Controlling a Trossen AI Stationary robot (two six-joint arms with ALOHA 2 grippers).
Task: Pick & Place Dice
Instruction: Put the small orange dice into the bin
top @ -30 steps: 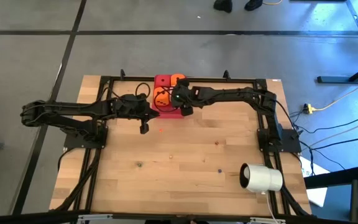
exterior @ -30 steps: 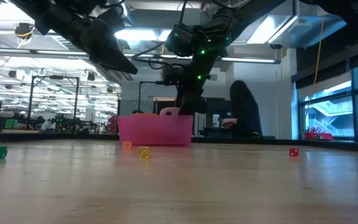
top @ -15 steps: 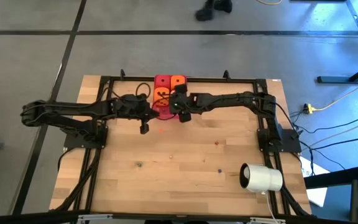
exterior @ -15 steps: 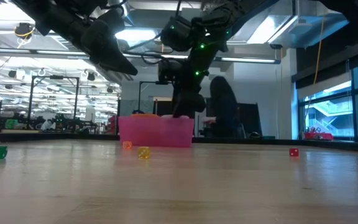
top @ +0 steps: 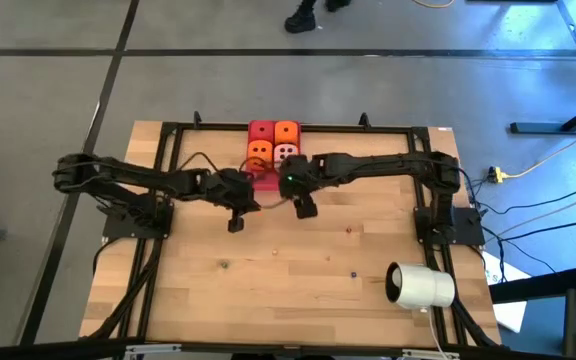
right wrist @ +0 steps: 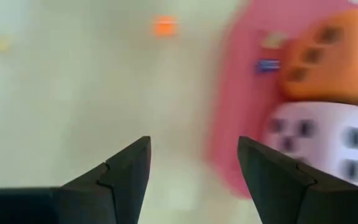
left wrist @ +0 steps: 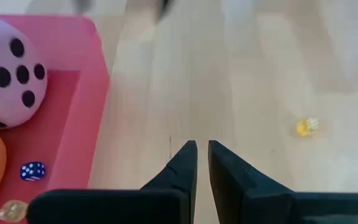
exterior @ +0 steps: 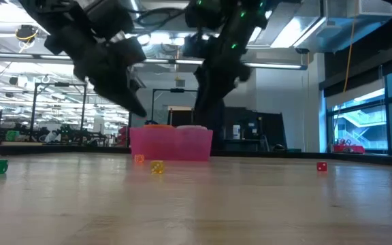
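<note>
We see four soft, rounded dice sitting two by two in the pink tray (top: 265, 181) at the table's far edge: red die (top: 261, 131), orange die (top: 286, 131), second orange die (top: 259, 153), pale pink die (top: 286, 153). Left gripper (top: 235, 224) hangs over bare wood just in front of the tray, fingers almost touching, empty. Right gripper (top: 306, 208) is beside it, fingers spread wide, empty. Both wrist views show a tiny blue die (left wrist: 32, 171) on the tray floor. Since the last frame, the right gripper has pulled back off the tray
</note>
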